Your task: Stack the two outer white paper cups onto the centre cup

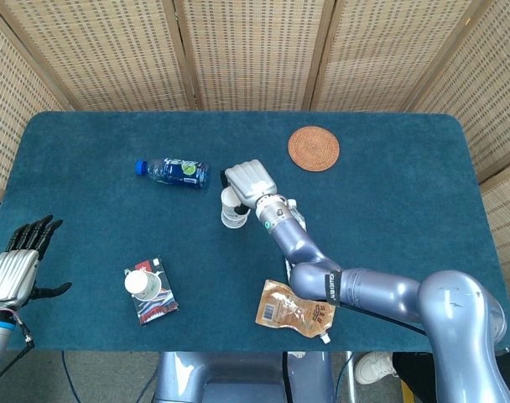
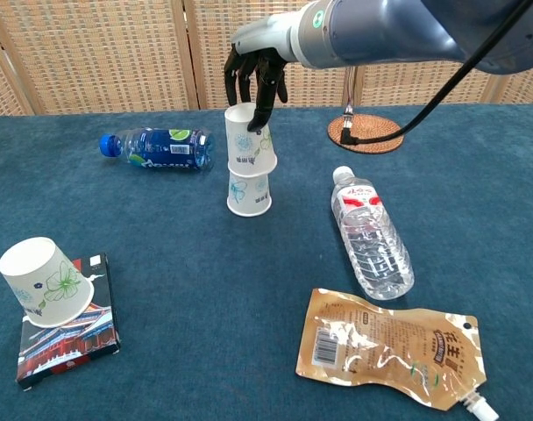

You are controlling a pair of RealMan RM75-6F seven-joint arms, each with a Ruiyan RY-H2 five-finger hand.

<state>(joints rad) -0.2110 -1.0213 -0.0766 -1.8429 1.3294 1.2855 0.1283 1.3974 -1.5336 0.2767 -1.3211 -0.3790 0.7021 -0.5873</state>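
- The desk (image 2: pixel 477 202) fills both views; its blue cloth carries everything I work with.
- My right hand (image 2: pixel 259 77) is at upper centre of the chest view, fingers wrapped over the upturned base of the carried cup (image 2: pixel 250 137), which I hold from above.
- That cup sits mouth down, partly sleeved over the centre cup (image 2: pixel 249 193) directly beneath; both long axes run upright and look nearly in line, so I judge the coming move is straight down, then let go.
- The last outer cup (image 2: pixel 43 281) is at lower left, standing upright on a small printed box (image 2: pixel 69 344); my left hand (image 1: pixel 18 267), empty with fingers spread at the head view's left edge, is the nearer one.
- A clear water bottle (image 2: pixel 372 239) lies just right of the stack, and a blue bottle (image 2: pixel 157 148) lies to its left; neither blocks the descent.
- A snack pouch (image 2: pixel 389 349) lies at lower right and a woven coaster (image 2: pixel 365 133) at upper right, both well apart.
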